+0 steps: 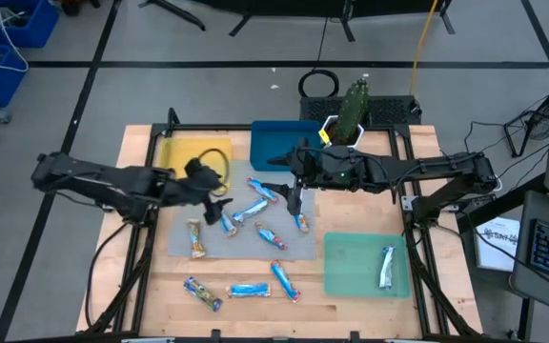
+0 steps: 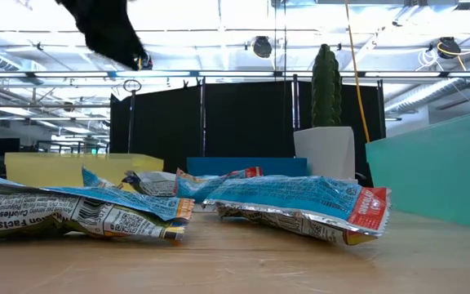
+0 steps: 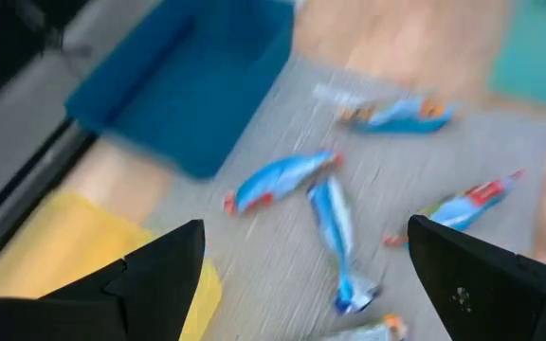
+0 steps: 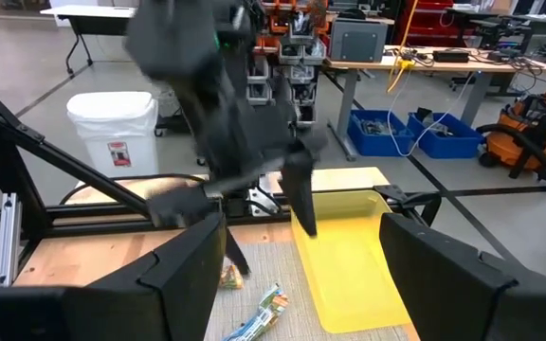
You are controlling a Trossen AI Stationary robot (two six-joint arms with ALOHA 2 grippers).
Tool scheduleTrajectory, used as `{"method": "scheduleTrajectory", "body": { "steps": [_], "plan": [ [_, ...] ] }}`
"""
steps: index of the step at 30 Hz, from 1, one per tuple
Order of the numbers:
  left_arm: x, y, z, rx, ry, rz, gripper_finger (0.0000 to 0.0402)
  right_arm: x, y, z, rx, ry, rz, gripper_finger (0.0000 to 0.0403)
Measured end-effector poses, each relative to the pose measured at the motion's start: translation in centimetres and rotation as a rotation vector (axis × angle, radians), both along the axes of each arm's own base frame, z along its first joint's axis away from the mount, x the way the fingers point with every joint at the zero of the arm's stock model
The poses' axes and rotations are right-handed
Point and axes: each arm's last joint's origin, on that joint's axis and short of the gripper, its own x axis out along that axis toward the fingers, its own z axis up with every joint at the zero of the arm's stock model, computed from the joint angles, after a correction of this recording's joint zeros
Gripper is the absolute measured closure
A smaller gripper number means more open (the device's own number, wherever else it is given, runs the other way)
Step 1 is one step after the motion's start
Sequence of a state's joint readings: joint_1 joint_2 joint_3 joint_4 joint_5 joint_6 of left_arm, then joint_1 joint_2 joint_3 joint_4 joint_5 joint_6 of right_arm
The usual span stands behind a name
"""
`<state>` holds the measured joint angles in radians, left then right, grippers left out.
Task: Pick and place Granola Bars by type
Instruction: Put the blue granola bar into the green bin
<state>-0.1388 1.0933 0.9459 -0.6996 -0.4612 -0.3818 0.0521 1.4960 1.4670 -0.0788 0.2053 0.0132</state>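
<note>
The small shiny blue wrapped granola bars (image 1: 255,211) mostly lie loose on the flat grey mat (image 1: 308,250) at the middle of my wooden table (image 1: 141,286), three more on bare wood near the front edge, and one silver-wrapped bar (image 1: 386,267) already alone in the flat green tray (image 1: 346,276), sorted, I judge. My left gripper (image 1: 219,202) hangs over the mat's left side beside the flat yellow tray (image 1: 174,152), jaws released and empty. My right gripper (image 1: 294,195) hovers just in front of the deep blue bin (image 1: 274,141), jaws likewise spread, holding nothing. The grippers are near each other; the front of the table offers freer room.
</note>
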Motion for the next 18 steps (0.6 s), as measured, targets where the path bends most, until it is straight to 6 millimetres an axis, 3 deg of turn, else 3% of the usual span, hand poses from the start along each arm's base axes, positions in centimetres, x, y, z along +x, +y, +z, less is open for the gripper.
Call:
{"method": "scheduleTrajectory", "body": {
  "steps": [12, 18],
  "plan": [
    [4.9, 0.9, -6.4, -0.069, 0.282, 0.007, 0.0037, -0.1, 0.1, 0.1, -0.002, -0.002, 0.003, 0.0133],
    [6.5, 0.6, -8.7, -0.128, 0.326, -0.03, 0.0037, -0.8, 0.0, 0.9, -0.013, -0.027, 0.004, 0.0133]
  ]
}}
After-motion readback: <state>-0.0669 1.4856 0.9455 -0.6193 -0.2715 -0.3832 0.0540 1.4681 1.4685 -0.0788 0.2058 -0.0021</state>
